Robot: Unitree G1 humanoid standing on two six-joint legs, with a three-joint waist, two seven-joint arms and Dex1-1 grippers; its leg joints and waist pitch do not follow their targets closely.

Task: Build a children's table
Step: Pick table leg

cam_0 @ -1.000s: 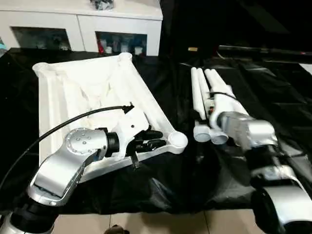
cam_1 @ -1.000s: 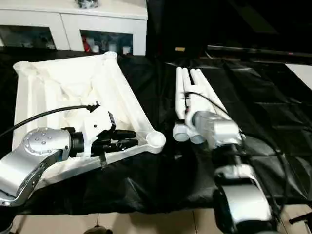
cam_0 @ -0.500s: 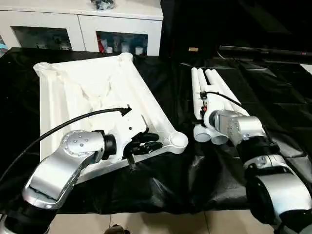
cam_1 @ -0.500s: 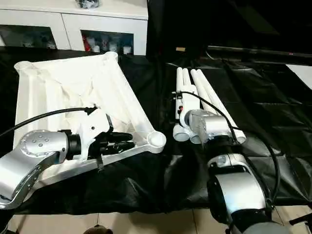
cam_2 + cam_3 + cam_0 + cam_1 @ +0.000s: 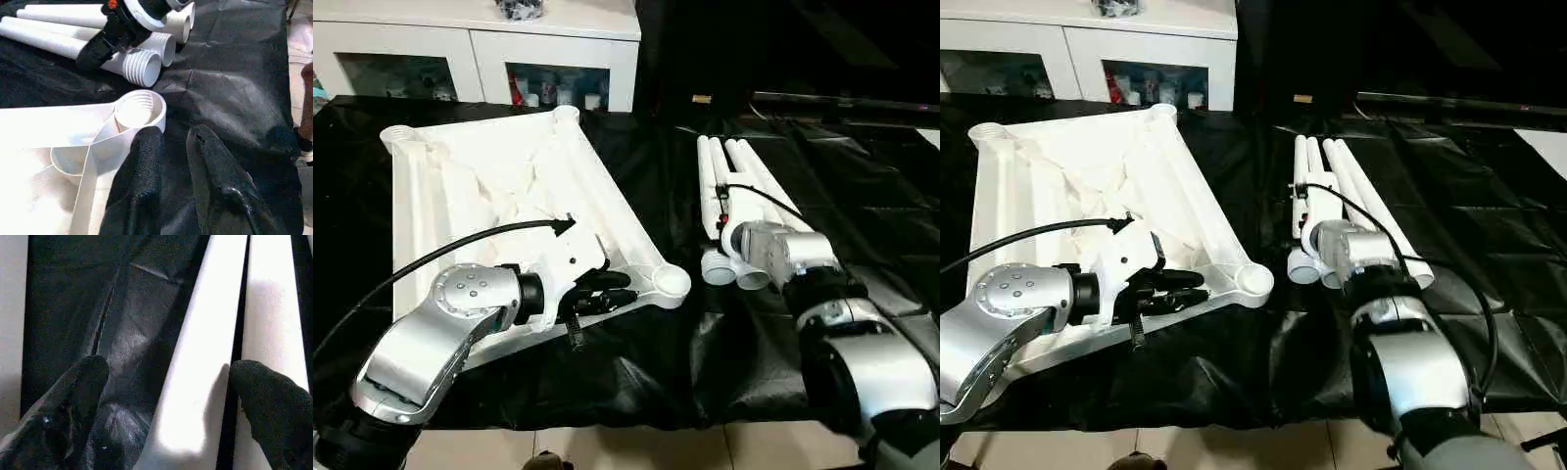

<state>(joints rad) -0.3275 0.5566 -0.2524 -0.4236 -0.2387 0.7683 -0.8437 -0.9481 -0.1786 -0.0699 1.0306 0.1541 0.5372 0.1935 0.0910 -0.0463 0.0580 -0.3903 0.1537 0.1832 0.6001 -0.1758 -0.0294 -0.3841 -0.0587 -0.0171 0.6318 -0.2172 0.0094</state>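
White legs [image 5: 729, 201]: right pincer [image 5: 166, 396] now lower, straddling one.

Left jaws narrow, right jaws wide

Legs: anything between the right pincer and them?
Nothing visible. The right pincer is open over the legs, its fingers straddling one leg with bare gap on each side; contact can't be told.
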